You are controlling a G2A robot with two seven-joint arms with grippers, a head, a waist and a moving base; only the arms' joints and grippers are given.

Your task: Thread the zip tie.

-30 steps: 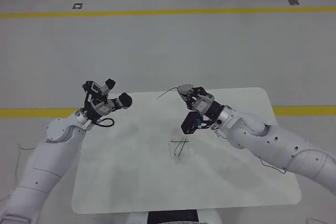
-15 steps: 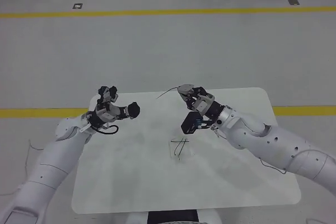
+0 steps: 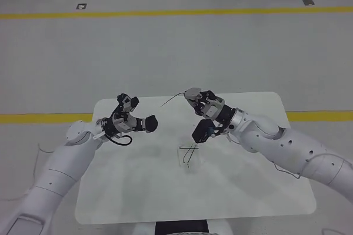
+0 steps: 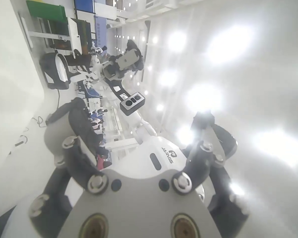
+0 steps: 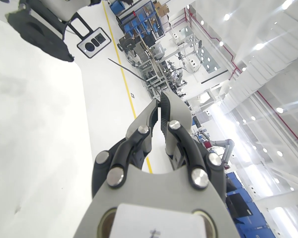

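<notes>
Since the earlier frames, the left arm has swung inward from the table's far left corner toward the centre, while the right arm has kept its post with only a slight shift.

1. Work piece. The thin black plastic zip tie (image 5: 131, 73) is held in the air above the far edge of the table. Its pointed tail (image 3: 172, 98) sticks out freely toward the left arm. The head is not visible, so confirm its position before threading.

2. Holding tool. The right gripper (image 5: 160, 101) is clenched on the strip, pads pressed together, with only the tail projecting. Keep this grip firm and the wrist steady, because any roll of the strip turns the ratchet side away from the head slot.

3. Approaching tool. The left gripper (image 3: 139, 112) stands near the tail but well apart from it. Its fingers (image 4: 79, 125) are spread wide and hold nothing. Bring it in along the line of the tail and close just behind the tip, leaving enough free tip to enter the slot. The strip is springy, so bend it in a smooth loop and do not kink it.

4. Surroundings. The white rounded-corner table (image 3: 253, 176) carries a small cluster of spare black zip ties (image 3: 188, 154) below the right wrist. Keep both arms above them.
</notes>
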